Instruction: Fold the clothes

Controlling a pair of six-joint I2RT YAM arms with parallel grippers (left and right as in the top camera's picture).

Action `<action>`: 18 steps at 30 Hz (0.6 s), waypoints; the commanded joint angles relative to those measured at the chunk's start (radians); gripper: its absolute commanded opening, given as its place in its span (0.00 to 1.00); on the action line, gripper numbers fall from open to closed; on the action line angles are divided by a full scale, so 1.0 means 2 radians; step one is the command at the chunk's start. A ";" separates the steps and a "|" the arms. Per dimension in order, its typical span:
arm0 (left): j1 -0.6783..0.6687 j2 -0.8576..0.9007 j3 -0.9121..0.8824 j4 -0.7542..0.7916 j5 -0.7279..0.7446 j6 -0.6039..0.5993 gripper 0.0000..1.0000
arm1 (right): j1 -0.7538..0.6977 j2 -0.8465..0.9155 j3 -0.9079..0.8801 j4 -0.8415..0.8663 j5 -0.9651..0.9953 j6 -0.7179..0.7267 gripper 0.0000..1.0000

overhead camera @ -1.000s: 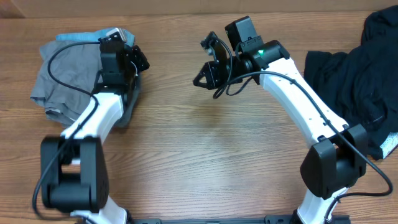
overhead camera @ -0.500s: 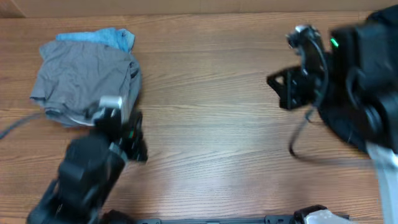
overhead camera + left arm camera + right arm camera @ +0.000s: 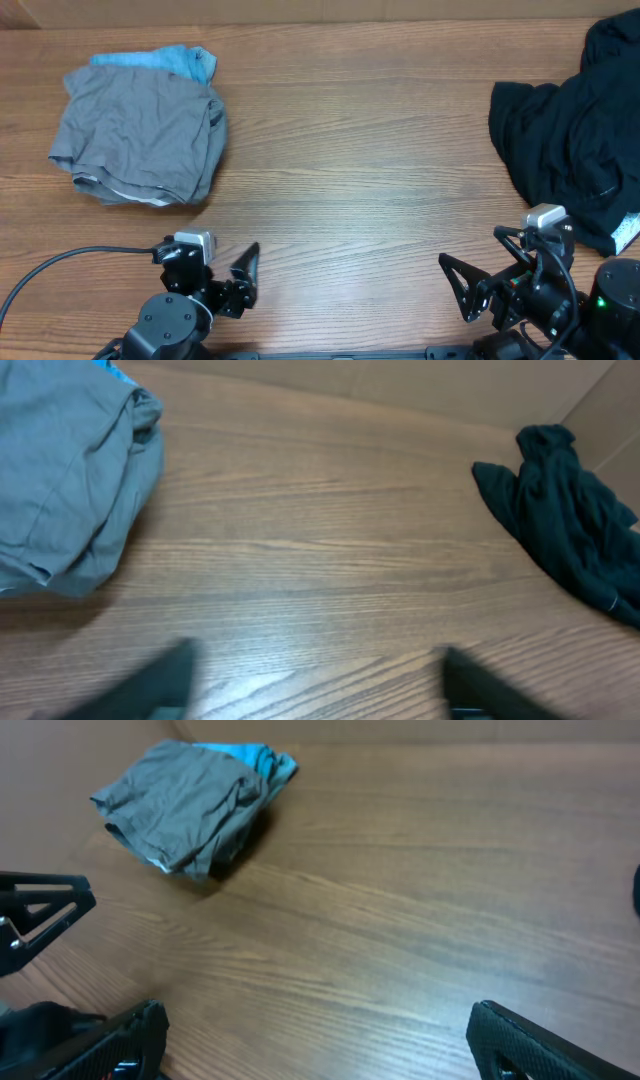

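A folded grey garment (image 3: 140,135) lies at the table's far left on top of a light blue one (image 3: 172,58). A crumpled pile of black clothes (image 3: 575,140) sits at the far right. Both arms are drawn back to the near edge, well away from the clothes. My left gripper (image 3: 205,262) is open and empty; its wrist view shows its spread jaws (image 3: 315,672) over bare wood, with the grey garment (image 3: 60,470) and the black pile (image 3: 570,520) ahead. My right gripper (image 3: 472,250) is also wide open (image 3: 320,1030) with nothing in it, looking toward the grey garment (image 3: 185,805).
The wooden table (image 3: 350,170) stretches between the two heaps. A light patterned item (image 3: 626,235) peeks from under the black pile at the right edge. One of the left arm's fingers (image 3: 45,910) shows at the left of the right wrist view.
Both arms have pulled back from the far side of the table to the near edge, and both grippers have opened. The grey garment lies on the light blue one at the far left.
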 commanded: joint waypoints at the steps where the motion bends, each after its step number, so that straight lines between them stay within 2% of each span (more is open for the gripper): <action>1: -0.003 0.001 -0.002 -0.020 0.009 -0.008 1.00 | 0.000 0.001 -0.006 -0.010 0.004 0.007 1.00; 15: -0.003 -0.001 -0.004 -0.107 0.009 -0.008 1.00 | 0.000 0.001 -0.006 -0.017 0.004 0.007 1.00; 17: 0.033 -0.008 -0.005 -0.130 0.010 -0.008 1.00 | 0.000 0.001 -0.006 -0.017 0.004 0.007 1.00; 18: 0.078 -0.018 -0.009 -0.099 0.011 -0.006 1.00 | 0.000 0.001 -0.006 -0.017 0.004 0.007 1.00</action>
